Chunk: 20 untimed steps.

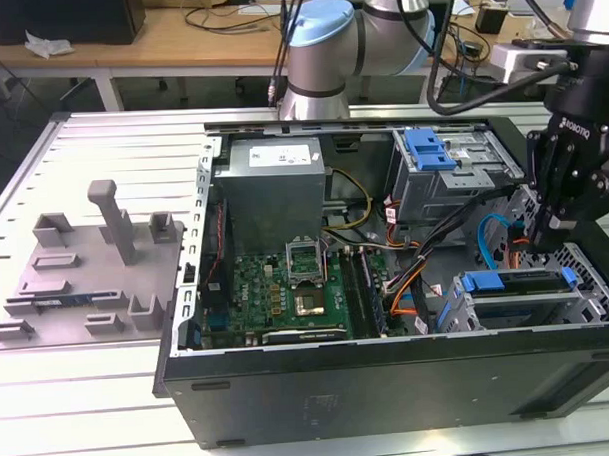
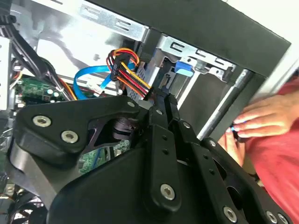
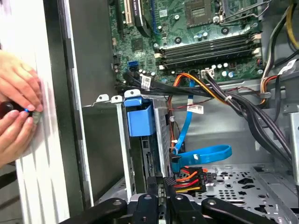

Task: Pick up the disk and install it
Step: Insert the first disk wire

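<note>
Install step, near finish by judgement: disk sits in lower drive cage, exterior view's right, blue carrier up. Gripper hangs just above, jaws nearly together, something thin between. Final seating calls for straight push, clear of coloured cable bundle.

Your disk — silver drive, blue carrier, slotted on edge in the drive cage, exterior view's right, blue strip up top
</note>
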### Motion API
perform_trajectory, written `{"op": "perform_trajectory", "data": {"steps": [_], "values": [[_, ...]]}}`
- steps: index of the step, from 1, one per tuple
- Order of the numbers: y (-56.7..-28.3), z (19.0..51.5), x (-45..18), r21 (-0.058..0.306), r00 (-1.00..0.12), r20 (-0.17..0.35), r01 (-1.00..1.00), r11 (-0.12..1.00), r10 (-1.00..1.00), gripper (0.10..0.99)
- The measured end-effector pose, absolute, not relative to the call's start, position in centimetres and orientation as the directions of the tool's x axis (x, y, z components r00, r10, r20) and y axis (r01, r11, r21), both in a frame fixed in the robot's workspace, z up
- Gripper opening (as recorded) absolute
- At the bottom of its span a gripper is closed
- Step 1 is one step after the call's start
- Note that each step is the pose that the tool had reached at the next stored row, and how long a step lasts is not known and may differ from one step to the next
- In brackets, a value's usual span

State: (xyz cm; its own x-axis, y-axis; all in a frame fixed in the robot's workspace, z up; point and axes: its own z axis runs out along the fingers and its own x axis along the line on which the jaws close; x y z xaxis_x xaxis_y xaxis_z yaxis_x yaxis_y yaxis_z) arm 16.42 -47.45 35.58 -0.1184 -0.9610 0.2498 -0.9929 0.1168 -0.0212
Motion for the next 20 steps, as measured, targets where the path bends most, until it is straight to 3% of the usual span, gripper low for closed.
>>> {"op": "perform_trajectory", "data": {"steps": [2,20], "values": [[-47.9,35.6,16.4,-0.008,-0.117,0.192,-0.993,0.118,-0.974,0.165],[-49.1,35.7,16.5,0.002,-0.098,0.187,-0.995,0.100,-0.978,0.165]]}}
